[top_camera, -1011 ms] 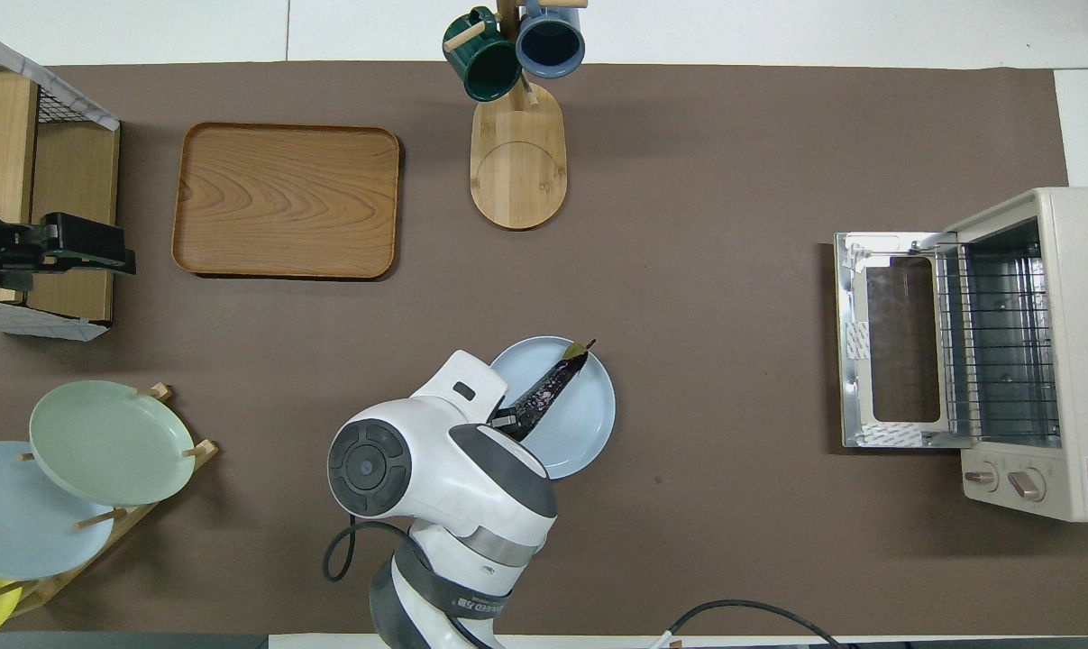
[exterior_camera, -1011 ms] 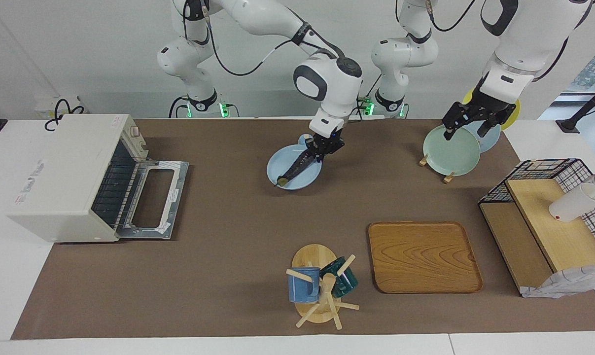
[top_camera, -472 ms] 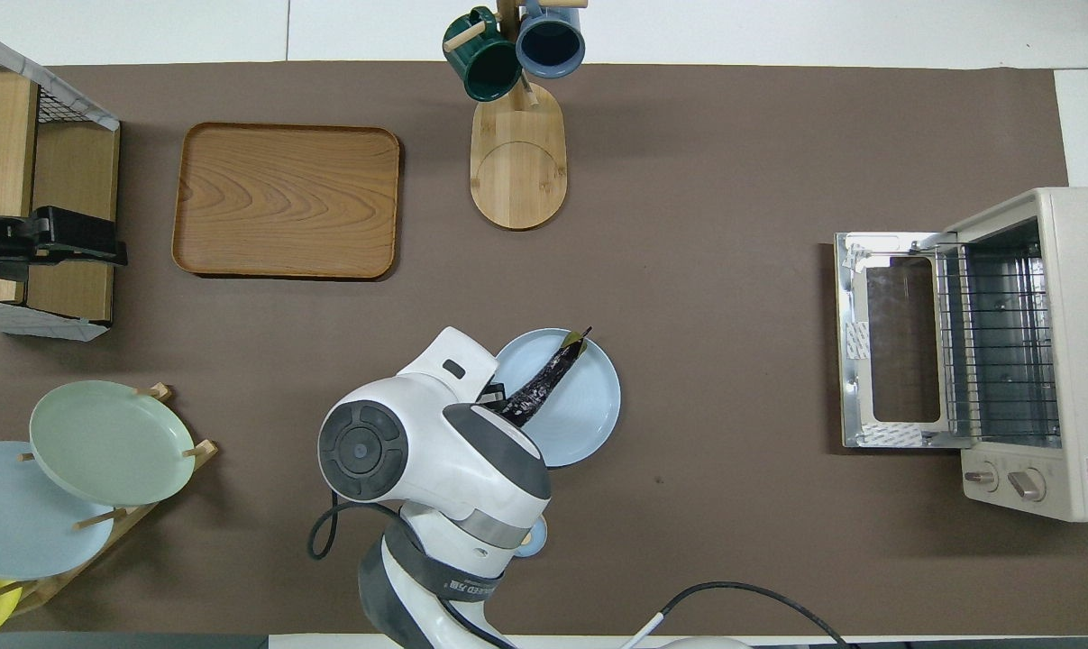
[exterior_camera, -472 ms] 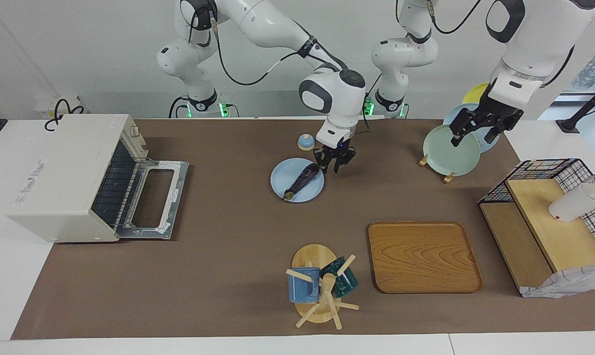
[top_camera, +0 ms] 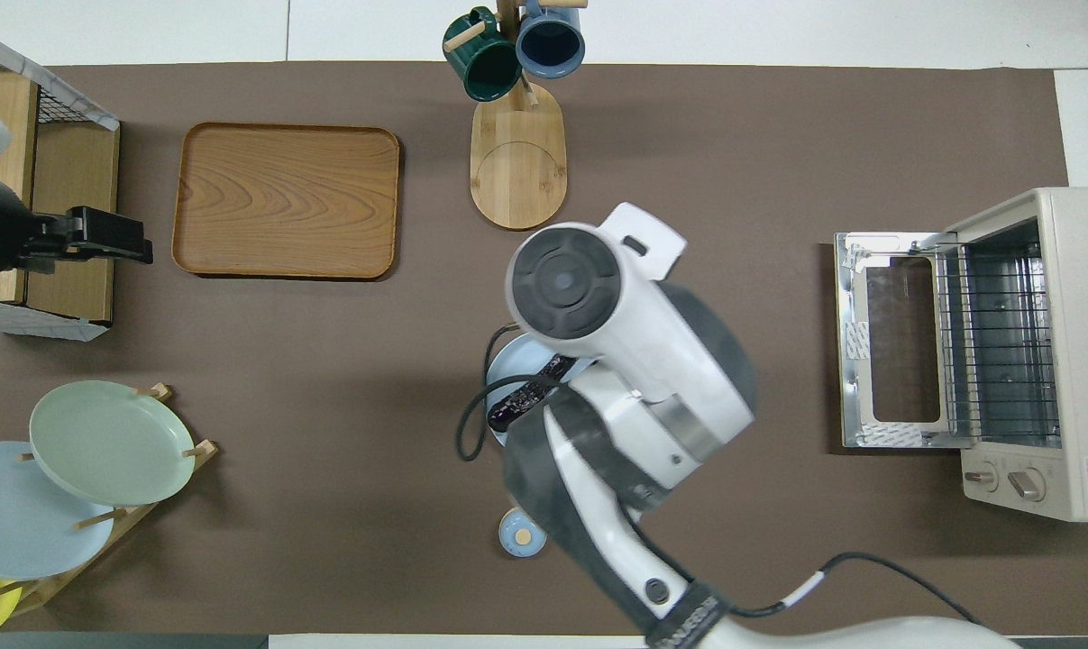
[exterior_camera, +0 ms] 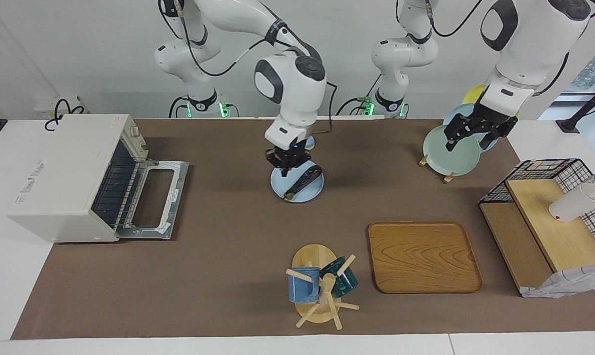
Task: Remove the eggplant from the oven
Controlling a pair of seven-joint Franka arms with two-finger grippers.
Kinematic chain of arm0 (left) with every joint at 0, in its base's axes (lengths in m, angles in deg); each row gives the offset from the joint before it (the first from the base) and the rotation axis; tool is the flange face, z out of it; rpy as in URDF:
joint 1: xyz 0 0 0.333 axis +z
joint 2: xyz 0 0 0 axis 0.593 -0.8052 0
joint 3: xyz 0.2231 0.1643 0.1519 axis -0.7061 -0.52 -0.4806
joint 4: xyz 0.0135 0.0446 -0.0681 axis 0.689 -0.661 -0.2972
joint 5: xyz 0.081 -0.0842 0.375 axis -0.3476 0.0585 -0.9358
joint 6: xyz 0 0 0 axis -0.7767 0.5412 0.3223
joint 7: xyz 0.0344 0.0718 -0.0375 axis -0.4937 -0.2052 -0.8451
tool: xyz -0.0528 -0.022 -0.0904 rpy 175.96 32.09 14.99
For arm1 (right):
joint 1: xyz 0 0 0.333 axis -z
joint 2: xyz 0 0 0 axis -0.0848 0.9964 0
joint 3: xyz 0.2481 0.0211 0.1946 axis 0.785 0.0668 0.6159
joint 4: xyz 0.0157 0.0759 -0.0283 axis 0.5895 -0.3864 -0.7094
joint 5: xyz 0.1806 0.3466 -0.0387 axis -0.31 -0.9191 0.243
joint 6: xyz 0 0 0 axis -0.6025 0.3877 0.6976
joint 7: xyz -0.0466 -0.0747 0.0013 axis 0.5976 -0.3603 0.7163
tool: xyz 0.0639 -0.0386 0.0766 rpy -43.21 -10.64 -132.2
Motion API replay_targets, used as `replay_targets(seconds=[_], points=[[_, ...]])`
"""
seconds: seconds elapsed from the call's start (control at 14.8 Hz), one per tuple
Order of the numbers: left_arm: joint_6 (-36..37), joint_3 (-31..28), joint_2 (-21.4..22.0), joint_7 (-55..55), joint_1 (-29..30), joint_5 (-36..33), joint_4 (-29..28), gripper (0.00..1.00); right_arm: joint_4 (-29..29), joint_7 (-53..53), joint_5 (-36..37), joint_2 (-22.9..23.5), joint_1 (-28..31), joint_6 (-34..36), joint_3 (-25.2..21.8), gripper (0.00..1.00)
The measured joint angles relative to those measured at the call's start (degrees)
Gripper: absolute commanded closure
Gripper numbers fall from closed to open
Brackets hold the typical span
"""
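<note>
Eggplant [exterior_camera: 303, 179] lies slantwise on a pale blue plate [exterior_camera: 313, 193] at mid-table in the facing view, stem end toward seven o'clock. The right gripper [exterior_camera: 287, 165] hangs over the plate's eleven o'clock edge, fingertips pressed together on nothing, clear of the eggplant. The oven [exterior_camera: 75, 175] sits toward the right arm's end of the table, its door dropped flat, the rack bare. The left gripper [exterior_camera: 467, 139] hovers high near the wooden shelf, fingers spread apart and empty.

Overhead, the right arm's bulk covers most of the plate [top_camera: 500, 362]; most of the eggplant shows, its blunt end pointing toward eight o'clock. The oven [top_camera: 1012, 361] stands at three o'clock, open. The left gripper [top_camera: 120, 248] shows at nine o'clock, beside a wooden tray [top_camera: 287, 200]. A mug tree [top_camera: 516, 108] stands at twelve o'clock.
</note>
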Motion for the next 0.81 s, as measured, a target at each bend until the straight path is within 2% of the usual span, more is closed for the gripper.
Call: replay_targets(seconds=[0.2,0.54,0.81], points=[[-2.02,0.41,-2.43,0.17,-4.34,0.1,-0.07,0.0,-5.86,-2.07,0.54,-2.78,6.06,2.89,-0.06,1.0],[-6.32,0.76,-8.52,0.14,-13.87,1.4,-0.22,0.0,-21.67,-11.09,3.91,-4.9,17.24,-12.74,-0.13,1.0],[-9.38,0.81,-12.85,0.1,-20.78,1.58,-0.69,0.0,-28.01,-16.33,6.34,-5.89,21.77,-22.07,-0.1,1.0]])
